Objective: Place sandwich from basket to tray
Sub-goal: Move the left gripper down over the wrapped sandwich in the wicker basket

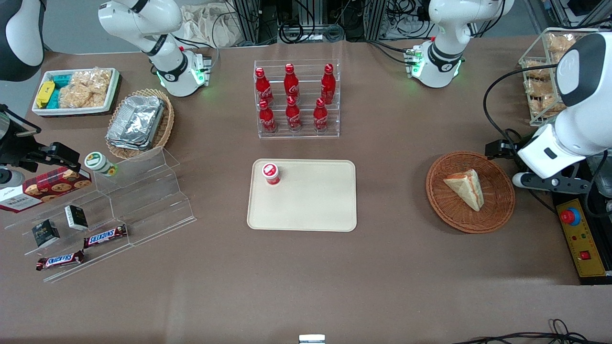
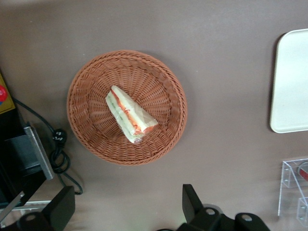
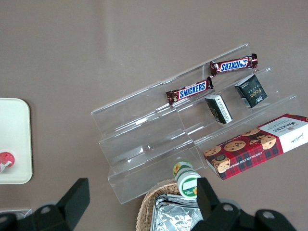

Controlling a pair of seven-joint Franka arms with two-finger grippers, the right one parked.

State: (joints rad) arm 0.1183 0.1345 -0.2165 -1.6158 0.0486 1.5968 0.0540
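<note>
Front view shows the sandwich (image 1: 464, 188), a triangular wedge of pale bread with a red and green filling line along one edge, lying in the round reddish-brown woven basket (image 1: 442, 206) toward the working arm's end of the table (image 1: 306, 267); the wicker is tightly ribbed with a thick braided rim; the gripper (image 2: 129, 208) hangs above the table just beside the basket, its black fingers (image 2: 192, 202) spread wide and holding nothing; the tray (image 1: 311, 200), smooth cream plastic with rounded corners and a low rim, lies near the middle of the table, well apart from the basket; a small red-capped bottle (image 1: 271, 173) stands in one corner of it; the tabletop is a matte brown sheet; cables run along the edge by the arm bases.
</note>
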